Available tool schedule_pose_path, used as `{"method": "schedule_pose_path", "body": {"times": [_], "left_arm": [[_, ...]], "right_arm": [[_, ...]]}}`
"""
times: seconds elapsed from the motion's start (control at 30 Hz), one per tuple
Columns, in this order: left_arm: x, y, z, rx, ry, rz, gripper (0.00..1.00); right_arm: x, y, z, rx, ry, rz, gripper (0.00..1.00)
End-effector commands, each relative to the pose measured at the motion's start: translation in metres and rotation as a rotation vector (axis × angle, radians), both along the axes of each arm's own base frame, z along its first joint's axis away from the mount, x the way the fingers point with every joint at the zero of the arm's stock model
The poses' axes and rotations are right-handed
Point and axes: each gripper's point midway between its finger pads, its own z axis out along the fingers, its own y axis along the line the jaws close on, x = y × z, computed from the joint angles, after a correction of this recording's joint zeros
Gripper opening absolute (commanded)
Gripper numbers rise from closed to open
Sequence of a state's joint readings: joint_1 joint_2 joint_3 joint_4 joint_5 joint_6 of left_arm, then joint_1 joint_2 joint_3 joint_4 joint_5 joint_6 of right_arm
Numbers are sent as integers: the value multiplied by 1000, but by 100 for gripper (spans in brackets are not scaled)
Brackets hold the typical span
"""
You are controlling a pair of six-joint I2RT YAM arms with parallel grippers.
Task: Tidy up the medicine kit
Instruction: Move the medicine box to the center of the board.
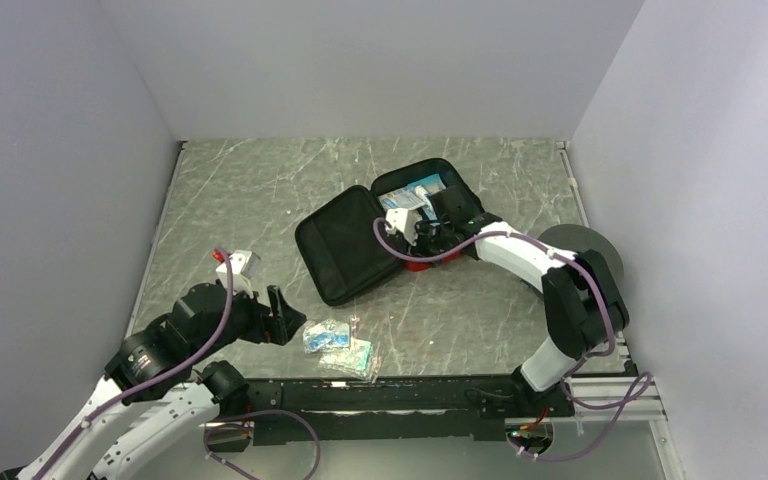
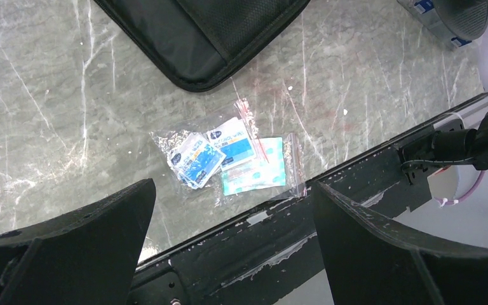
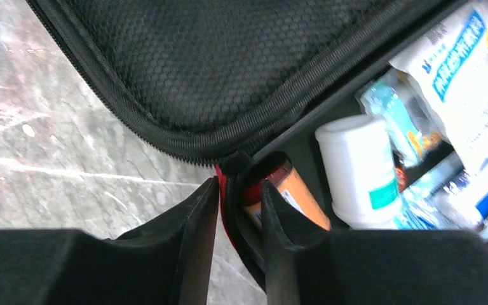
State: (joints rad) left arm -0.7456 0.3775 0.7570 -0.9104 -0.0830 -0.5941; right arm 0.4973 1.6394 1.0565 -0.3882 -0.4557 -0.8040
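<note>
Medicine kit [image 1: 340,255] — the red one with the black inside — lies wide open on the grey table [image 1: 260,190], a bit to the far right of the middle. Its two halves lie flat. One half points near and left and shows only black lining. The other half, farther away, has things packed in it: a white bottle [image 3: 359,168], an orange tube with a red cap [image 3: 292,190] and a white packet with blue writing [image 3: 464,63].

The right claw [image 3: 238,184] is down at the near edge of the full half, close to where the two halves join. One finger is outside the red rim and one finger is inside, just beside the orange tube. The rim sits between them, but I cannot tell if they are squeezing the medicine kit or only standing around it.

The left claw [image 2: 232,186] hangs over the near side of the table, well apart from the kit, with its fingers spread wide and nothing in them. Below it lie two clear zip bags, touching each other — a bag of blue and white packets [image 2: 194,159] on the left and a bag with a teal packet [image 2: 257,166] on the right. They sit just beside the black rail [image 1: 410,395] at the near edge.

A grey round disc [image 1: 580,245] lies to the right of the kit, partly hidden behind the right arm.
</note>
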Motion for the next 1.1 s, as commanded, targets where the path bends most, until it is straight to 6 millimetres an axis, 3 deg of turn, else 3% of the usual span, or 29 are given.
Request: {"method": "schedule_pose_path", "body": {"times": [0.0,0.03,0.17,0.2,0.23,0.43,0.6,0.83,1.07], "left_arm": [[7,-7,3,-2,-7,-2,99],[8,-6,1,0,4,8,99],[9,-18,-11,-31,63,8,99],[8,-21,-16,-38,87,3,99],[7,-24,-21,-47,110,1,99],[5,-29,-43,-88,192,44,99],[0,-34,-60,-149,260,77,99],[-8,-44,-97,-208,374,98,99],[-9,-47,-126,-246,454,156,97]], "right_arm": [[21,-10,39,70,-163,-151,46],[22,-12,46,89,-176,-191,53],[25,-27,61,135,-200,-366,62],[22,-28,63,154,-186,-392,88],[18,-29,69,180,-180,-415,98],[-3,-38,108,389,-179,-574,100],[-6,-62,118,478,-33,-930,100],[-33,-44,131,633,106,-889,100],[-53,-33,126,687,186,-824,100]]}}
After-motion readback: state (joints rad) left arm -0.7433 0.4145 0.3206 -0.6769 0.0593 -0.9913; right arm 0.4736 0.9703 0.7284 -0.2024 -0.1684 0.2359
